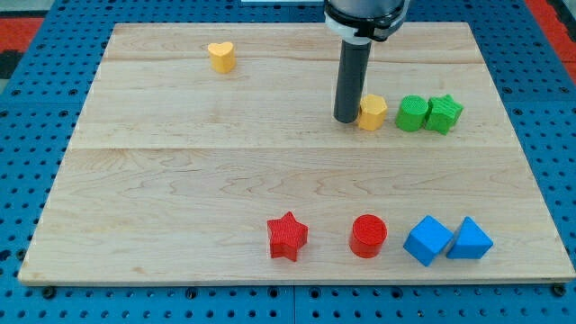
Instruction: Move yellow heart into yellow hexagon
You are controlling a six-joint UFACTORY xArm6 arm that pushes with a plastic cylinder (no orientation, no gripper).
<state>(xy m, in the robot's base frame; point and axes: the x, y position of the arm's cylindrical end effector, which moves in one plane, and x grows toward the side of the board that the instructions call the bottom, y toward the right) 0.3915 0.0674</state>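
Observation:
The yellow heart point(221, 56) sits near the view's top, left of centre, on the wooden board point(180, 180). The yellow hexagon point(373, 112) lies right of centre, far to the right of the heart. My tip point(346, 118) stands on the board right against the hexagon's left side. The tip is far from the heart.
Two green blocks, a green circle point(412, 113) and a green star point(444, 113), lie just right of the hexagon. Along the view's bottom are a red star point(287, 236), a red circle point(369, 236) and two blue blocks point(427, 240) point(470, 239).

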